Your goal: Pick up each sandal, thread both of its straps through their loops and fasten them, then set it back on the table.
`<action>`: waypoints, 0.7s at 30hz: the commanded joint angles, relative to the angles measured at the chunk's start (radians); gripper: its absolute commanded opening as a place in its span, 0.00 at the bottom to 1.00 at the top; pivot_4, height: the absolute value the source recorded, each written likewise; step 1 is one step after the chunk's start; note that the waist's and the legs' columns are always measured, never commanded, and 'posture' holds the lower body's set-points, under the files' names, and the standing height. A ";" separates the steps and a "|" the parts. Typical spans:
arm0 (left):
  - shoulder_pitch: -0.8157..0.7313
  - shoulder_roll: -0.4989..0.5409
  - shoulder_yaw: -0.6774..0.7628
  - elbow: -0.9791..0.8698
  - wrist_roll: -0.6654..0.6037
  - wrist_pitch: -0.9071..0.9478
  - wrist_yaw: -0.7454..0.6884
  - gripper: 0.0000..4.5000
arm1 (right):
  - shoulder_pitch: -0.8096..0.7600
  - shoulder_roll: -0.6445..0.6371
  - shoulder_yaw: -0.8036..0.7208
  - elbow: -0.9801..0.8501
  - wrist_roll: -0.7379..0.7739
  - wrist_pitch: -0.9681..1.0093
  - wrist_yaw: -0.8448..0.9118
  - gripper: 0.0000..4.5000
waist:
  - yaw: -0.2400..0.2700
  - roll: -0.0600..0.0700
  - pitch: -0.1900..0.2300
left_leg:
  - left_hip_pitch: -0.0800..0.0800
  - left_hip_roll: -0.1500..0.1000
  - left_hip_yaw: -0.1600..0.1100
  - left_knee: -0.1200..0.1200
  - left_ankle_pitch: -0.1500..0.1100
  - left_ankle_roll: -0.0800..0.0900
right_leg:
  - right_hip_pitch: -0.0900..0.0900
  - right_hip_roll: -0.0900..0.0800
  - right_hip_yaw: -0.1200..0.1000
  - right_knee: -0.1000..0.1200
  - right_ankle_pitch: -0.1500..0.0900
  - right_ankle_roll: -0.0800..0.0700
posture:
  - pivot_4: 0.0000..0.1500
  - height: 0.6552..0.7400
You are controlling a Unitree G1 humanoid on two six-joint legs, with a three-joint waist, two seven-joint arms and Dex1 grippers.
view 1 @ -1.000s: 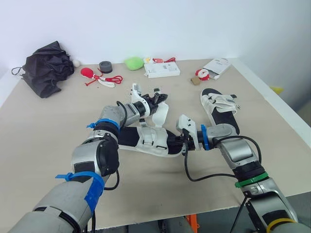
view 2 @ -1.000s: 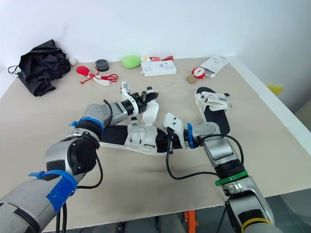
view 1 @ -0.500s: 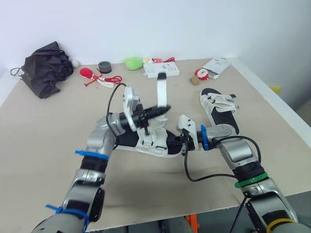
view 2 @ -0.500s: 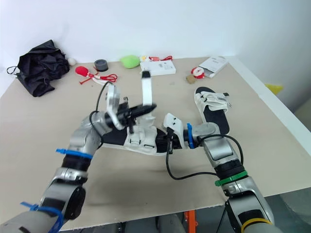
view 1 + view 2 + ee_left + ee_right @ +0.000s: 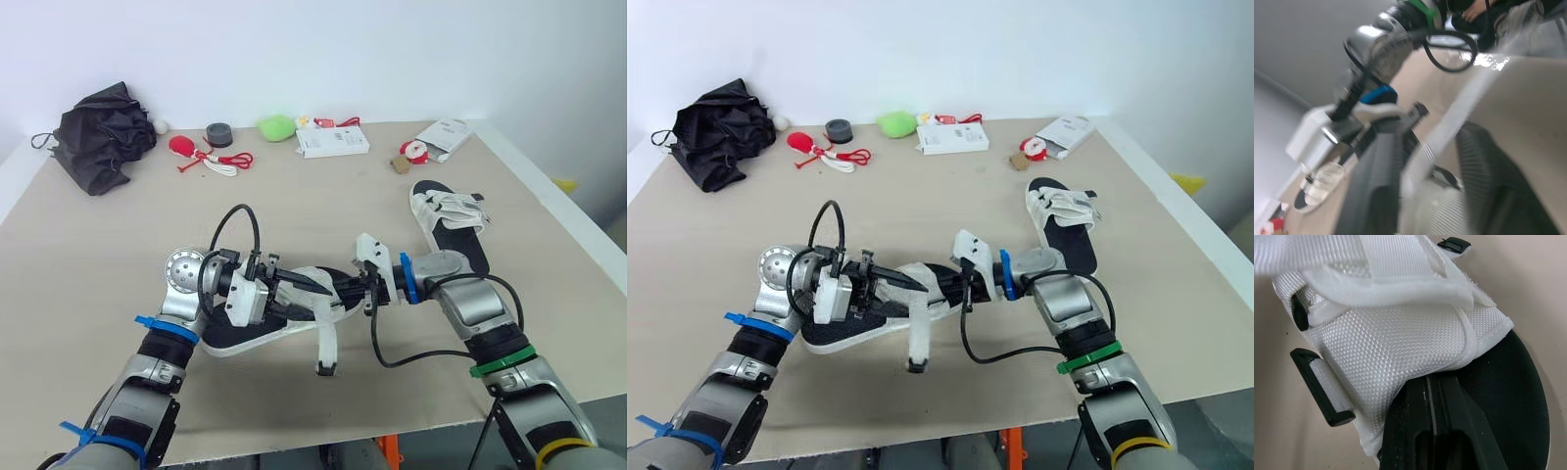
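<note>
Tan table (image 5: 108,294), front middle: both arms folded inward on one sandal.

Left arm: comes in from the left, elbow bent, forearm low and near level. Aims the left gripper (image 5: 327,286) rightward over the middle of the near sandal (image 5: 220,335). That gripper is partly open, not clamped.

Right arm: angles in from the right, forearm low, wrist turned toward the left. Brings the right gripper (image 5: 1426,382) to the same sandal's right end. Closed tight there, tips tucked in at the edge of the white mesh upper, pinching the near sandal.

Near sandal: lies lengthwise left to right between the two grippers. Shows black footbed, white sole rim, white upper.

Far sandal (image 5: 453,233): lies flat on the table well off to the right, white straps crossing its black footbed.

Loose strap (image 5: 326,343): hangs off the near sandal's front side, unfastened, dark tab at its end down by the table.

Black loop (image 5: 1320,387): stands out from the side of the mesh upper.
</note>
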 commanded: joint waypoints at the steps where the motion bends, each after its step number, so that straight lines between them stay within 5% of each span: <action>1: -0.034 0.025 -0.025 0.052 0.067 -0.074 0.051 0.73 | 0.036 -0.013 0.061 0.067 -0.054 0.017 -0.006 0.00 | 0.000 0.000 0.000 | 0.000 0.000 0.000 0.001 0.000 0.000 | 0.000 0.000 0.000 0.000 0.000 0.000 | 1.00 1.00; 3: -0.032 0.044 -0.026 0.010 0.030 -0.015 0.053 0.73 | 0.036 -0.015 0.064 0.068 -0.054 0.015 -0.004 0.00 | 0.000 0.000 0.000 | 0.000 0.000 0.000 0.001 0.000 0.000 | 0.000 0.000 0.000 0.000 0.001 0.000 | 1.00 1.00; 8: 0.013 0.187 0.002 -0.279 -0.183 0.478 0.057 0.73 | 0.035 -0.020 0.066 0.064 -0.052 0.014 0.000 0.00 | -0.004 0.001 0.000 | -0.001 0.001 -0.001 0.001 0.000 0.000 | -0.001 0.001 0.000 0.001 0.000 0.000 | 1.00 1.00; 16: 0.133 0.536 -0.006 -0.742 -0.616 1.458 0.177 0.73 | 0.022 -0.022 0.073 0.084 -0.057 0.003 0.013 0.00 | -0.005 0.002 0.001 | -0.001 0.003 -0.003 0.001 -0.004 0.006 | -0.001 0.002 -0.003 0.001 -0.003 -0.002 | 1.00 1.00; 21: 0.281 0.555 -0.094 -0.850 -0.529 1.554 0.264 0.73 | 0.017 -0.020 0.075 0.087 -0.055 0.005 0.015 0.00 | -0.005 0.002 0.001 | 0.001 0.002 -0.002 0.001 -0.004 0.006 | 0.001 0.001 -0.003 0.002 -0.007 -0.007 | 1.00 1.00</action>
